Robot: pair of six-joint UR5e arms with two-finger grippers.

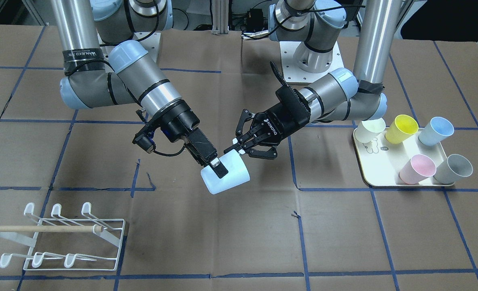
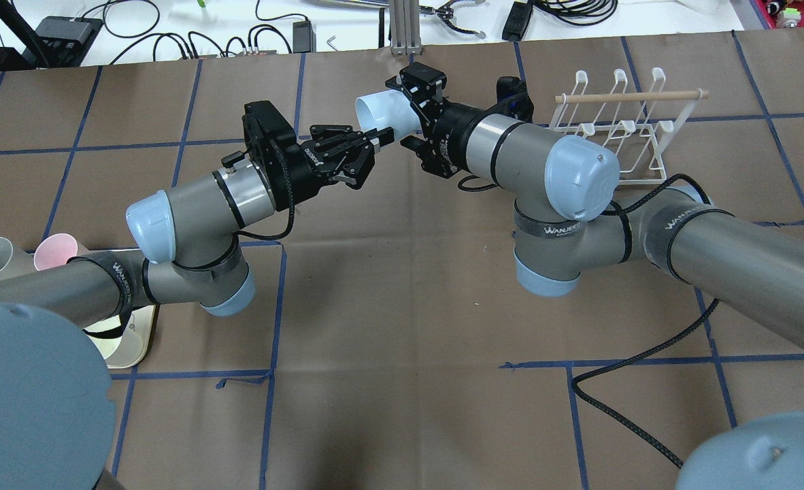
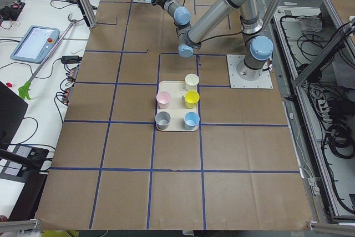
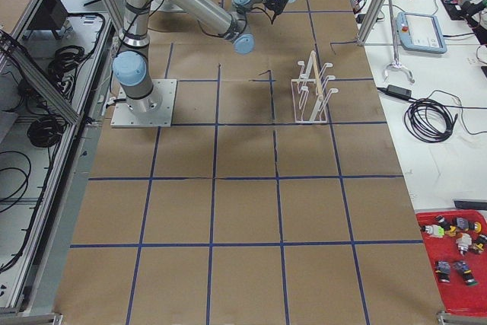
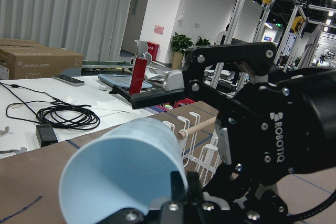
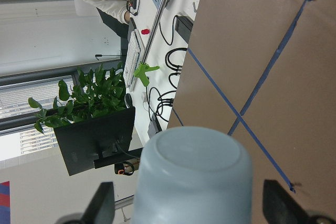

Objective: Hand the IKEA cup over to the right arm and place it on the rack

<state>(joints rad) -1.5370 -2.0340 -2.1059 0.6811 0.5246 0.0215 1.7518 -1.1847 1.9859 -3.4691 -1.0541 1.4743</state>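
IKEA cup (image 1: 229, 178) — pale blue, lying sideways in the air over mid tabletop (image 1: 344, 242). It is well apart from rack (image 1: 41, 228), which sits near left in the front-facing view. Mouth points toward left gripper (image 1: 239, 147), base away from it.

Left gripper: jaws pinching the rim wall, apparently one finger inside the mouth and one outside, per left wrist view.

Right gripper (image 6: 191, 205): jaws spread, one finger on each side of cup body. Rt wrist view shows a gap on both sides, so prob. no contact yet.

Handling (my judgement):
- Looks like thin-walled plastic, so light, fairly stiff, not fragile.
- Smooth and tapered — a squeeze on the cone could slide it toward the narrow end.
- Best hold for rt jaws is prob. across mid-body, clear of the left fingers at the rim, w/ mouth left free for a rack peg.
- Moderate force only; a hard pinch may ovalise the wall.
- Left shouldn't let go until rt grip is firm.
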